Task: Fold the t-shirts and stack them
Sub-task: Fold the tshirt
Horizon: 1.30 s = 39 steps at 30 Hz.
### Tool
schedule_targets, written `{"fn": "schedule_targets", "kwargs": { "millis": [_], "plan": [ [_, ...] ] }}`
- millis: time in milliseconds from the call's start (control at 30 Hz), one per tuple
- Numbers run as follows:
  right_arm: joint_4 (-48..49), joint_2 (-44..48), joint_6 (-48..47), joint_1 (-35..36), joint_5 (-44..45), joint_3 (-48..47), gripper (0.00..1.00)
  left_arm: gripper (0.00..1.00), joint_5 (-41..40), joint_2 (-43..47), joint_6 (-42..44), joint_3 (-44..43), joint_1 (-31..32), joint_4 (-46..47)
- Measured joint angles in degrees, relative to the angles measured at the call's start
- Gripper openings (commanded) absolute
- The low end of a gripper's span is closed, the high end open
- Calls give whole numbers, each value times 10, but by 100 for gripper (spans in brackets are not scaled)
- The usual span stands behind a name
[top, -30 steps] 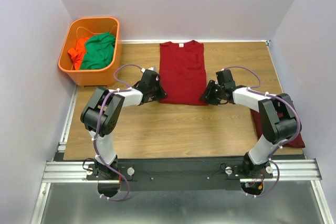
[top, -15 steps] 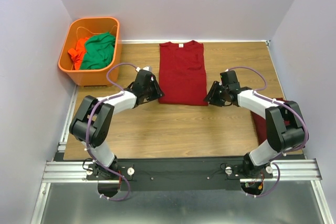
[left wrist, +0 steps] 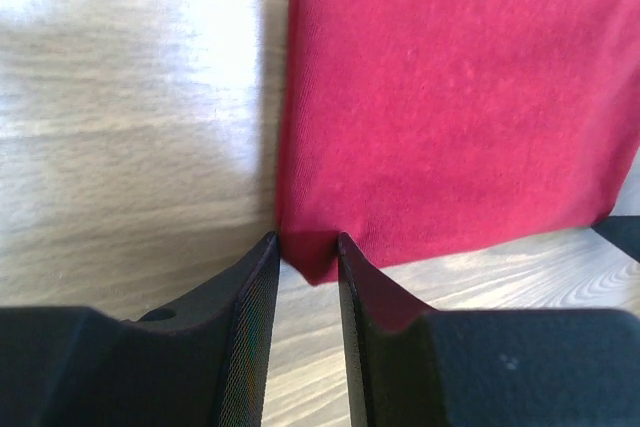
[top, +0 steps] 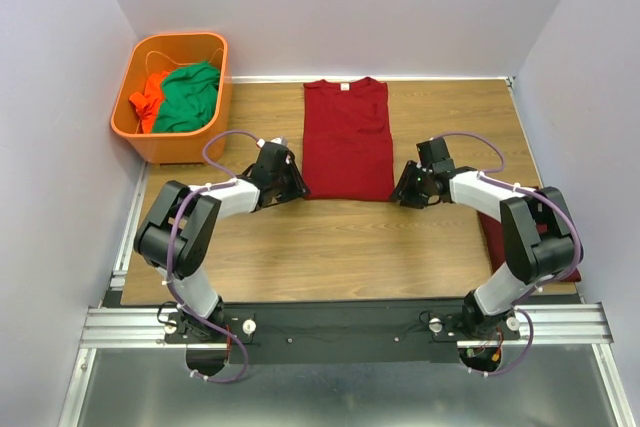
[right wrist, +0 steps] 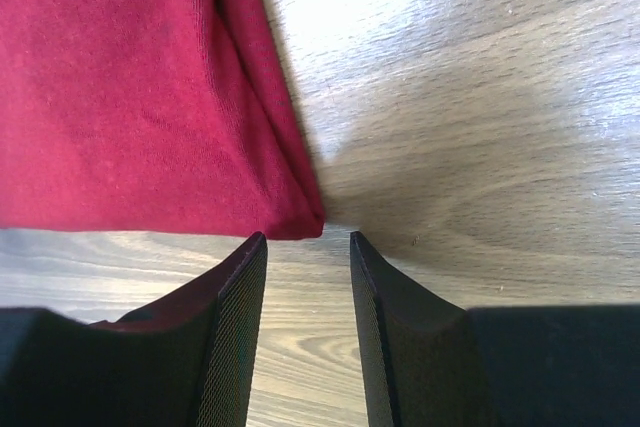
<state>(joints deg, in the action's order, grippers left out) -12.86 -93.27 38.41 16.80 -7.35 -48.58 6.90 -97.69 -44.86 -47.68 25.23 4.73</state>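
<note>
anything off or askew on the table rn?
Nothing stands out. The t-shirt lies flat and straight, folded lengthwise; the left gripper and right gripper sit at its near corners. A second maroon garment at the right edge of the table is mostly hidden by the right arm.

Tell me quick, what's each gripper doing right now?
Left gripper: narrowly open, straddling a corner of the dark red cotton t-shirt, not clamped.
Right gripper: open, holding nothing, shirt corner just ahead.
</note>
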Motion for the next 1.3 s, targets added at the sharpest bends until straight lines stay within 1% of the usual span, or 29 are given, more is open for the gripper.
{"fn": "schedule_targets", "kwargs": {
  "millis": [167,200,267,300,333,367,433,500,600,767,967,1167,1300],
  "plan": [
    [2,-1,1,0,1,0,46,36,0,-3,-8,7,0,22],
    [3,-2,1,0,1,0,45,33,0,-3,-9,9,0,27],
    [8,-3,1,0,1,0,38,28,0,-4,-10,10,0,30],
    [10,-5,3,0,2,0,35,17,0,-6,-12,10,0,34],
    [14,-8,5,0,2,0,28,11,1,-8,-14,10,0,37],
    [16,-10,5,0,1,0,24,6,2,-10,-14,10,0,38],
    [23,-15,9,0,2,0,14,0,5,-12,-17,12,0,44],
    [28,-20,11,0,1,-1,5,0,7,-12,-17,14,0,49],
    [31,-21,13,0,1,-1,1,0,8,-12,-17,18,0,57],
    [45,-5,14,0,-3,23,1,0,12,-5,-19,38,0,77],
    [52,70,23,0,-32,108,1,0,18,29,-28,87,11,94],
    [53,162,44,0,-69,198,1,0,20,81,-47,148,45,106],
    [40,219,55,0,-89,243,1,0,20,128,-63,190,79,92]
  ]
}}
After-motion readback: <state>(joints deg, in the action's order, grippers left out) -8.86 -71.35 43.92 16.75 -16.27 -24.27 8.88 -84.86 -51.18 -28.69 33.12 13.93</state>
